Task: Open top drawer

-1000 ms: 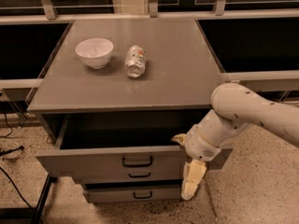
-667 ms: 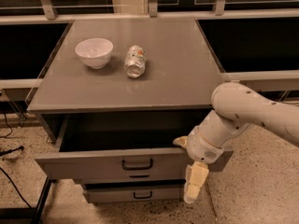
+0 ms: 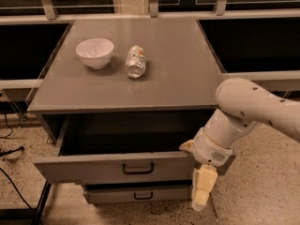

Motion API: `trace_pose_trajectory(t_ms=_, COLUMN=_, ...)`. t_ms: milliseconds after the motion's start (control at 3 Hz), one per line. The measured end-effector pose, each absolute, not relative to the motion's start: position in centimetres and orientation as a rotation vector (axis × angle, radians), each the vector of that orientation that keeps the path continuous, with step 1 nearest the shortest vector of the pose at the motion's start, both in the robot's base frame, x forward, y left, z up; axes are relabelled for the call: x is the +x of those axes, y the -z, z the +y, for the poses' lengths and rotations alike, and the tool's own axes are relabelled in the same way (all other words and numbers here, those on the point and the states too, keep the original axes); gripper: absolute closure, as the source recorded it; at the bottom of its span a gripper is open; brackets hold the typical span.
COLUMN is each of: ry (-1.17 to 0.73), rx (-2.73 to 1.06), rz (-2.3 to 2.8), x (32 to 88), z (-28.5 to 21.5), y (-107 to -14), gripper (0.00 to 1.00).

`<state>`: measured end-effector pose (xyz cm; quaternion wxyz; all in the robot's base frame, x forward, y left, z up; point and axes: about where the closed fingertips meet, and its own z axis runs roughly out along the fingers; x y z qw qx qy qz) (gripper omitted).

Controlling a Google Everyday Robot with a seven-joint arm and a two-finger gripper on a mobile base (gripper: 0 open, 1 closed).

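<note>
The top drawer (image 3: 93, 168) is a wide grey drawer with a small black bar handle (image 3: 138, 168) at its centre. It stands pulled out from under the grey cabinet top (image 3: 154, 86), and its dark inside shows. My gripper (image 3: 202, 193) hangs at the right end of the drawer front, pointing down, below my white arm (image 3: 248, 111). It is well to the right of the handle. The right end of the drawer front shows just past my wrist.
A white bowl (image 3: 94, 52) and a can lying on its side (image 3: 136, 61) sit on the cabinet top. A narrower grey drawer (image 3: 112, 196) with a small black handle is closed below. Speckled floor lies to the right; cables and a dark leg lie at the left.
The top drawer has slid a little further out toward the camera. My gripper has moved slightly forward with it.
</note>
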<state>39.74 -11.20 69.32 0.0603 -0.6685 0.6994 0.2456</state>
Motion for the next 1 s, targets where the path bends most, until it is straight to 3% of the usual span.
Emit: trace_pose_trajectory(t_ms=1000, ry=-0.92, rx=-2.127, rz=2.235, x=35.8, z=-11.8, y=-70.0, gripper=0.0)
